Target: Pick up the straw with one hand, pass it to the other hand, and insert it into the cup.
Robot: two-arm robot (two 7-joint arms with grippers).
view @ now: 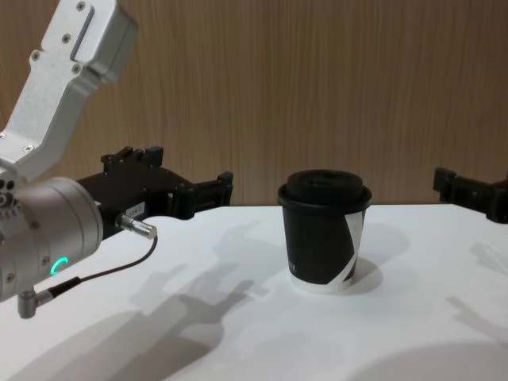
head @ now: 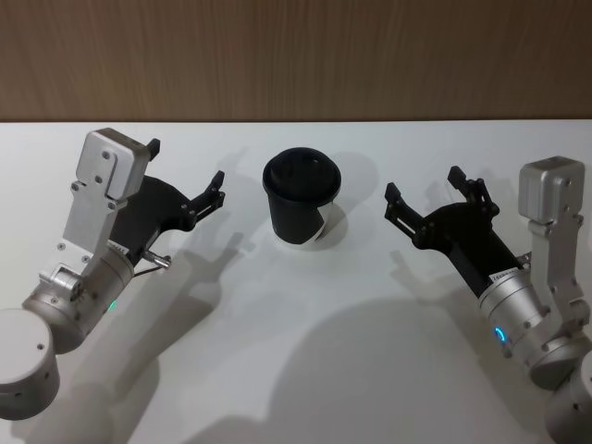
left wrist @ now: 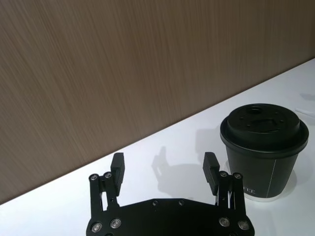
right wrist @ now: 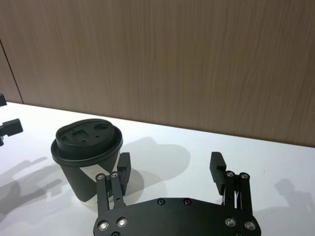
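- The small black paper cup (head: 301, 199) with a black plastic lid stands upright on the white surface (head: 296, 351), long axis vertical and lid on top. Its white base rim sits flat on the surface.
- In the chest view, the cup's white curved stripe runs down the side turned towards the robot's right.
- The left hand (head: 185, 165) hovers on the left of the cup, fingers spread wide apart with nothing between them. It points past the cup and is clear of it.
- The right hand (head: 424, 183) hovers on the right of the cup, also spread wide and holding nothing. It too points past the cup without touching it.
- The cup stands between the two hands, with a bare strip of surface on either side.
- Behind the cup, the surface ends at a brown wood-grain wall (head: 296, 55), near the cup. In front of the cup, the surface runs open towards the robot.
- Count: one cup, two hands.
- A thin black cable with a metal plug (view: 135, 226) runs along the left arm, well left of the cup.
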